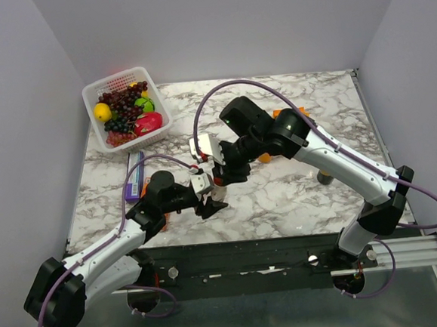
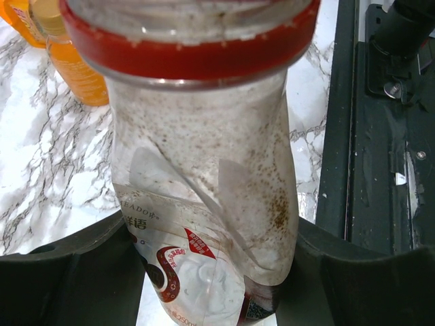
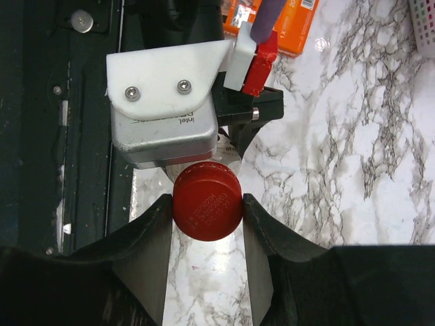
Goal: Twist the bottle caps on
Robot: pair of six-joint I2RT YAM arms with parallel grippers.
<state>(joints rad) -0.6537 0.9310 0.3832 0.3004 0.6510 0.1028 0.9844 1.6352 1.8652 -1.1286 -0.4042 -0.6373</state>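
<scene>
My left gripper (image 2: 217,272) is shut on the clear bottle (image 2: 204,170), which has reddish-brown specks, a printed label and a red ring (image 2: 190,58) at its neck. It holds the bottle upright near the table's front edge (image 1: 212,198). My right gripper (image 3: 207,204) is shut on the red cap (image 3: 207,200) from above, directly over the bottle's mouth; in the top view the cap shows at its fingertips. The orange juice bottle (image 2: 75,68) stands just behind, uncapped. The orange cap is out of view.
A white basket (image 1: 92,90) of fruit stands at the back left. A purple box (image 1: 134,174) lies beside the left arm. An orange box (image 3: 285,24) lies behind the bottles. A small dark can (image 1: 325,176) stands under the right arm. The table's black front rail (image 2: 380,170) is close.
</scene>
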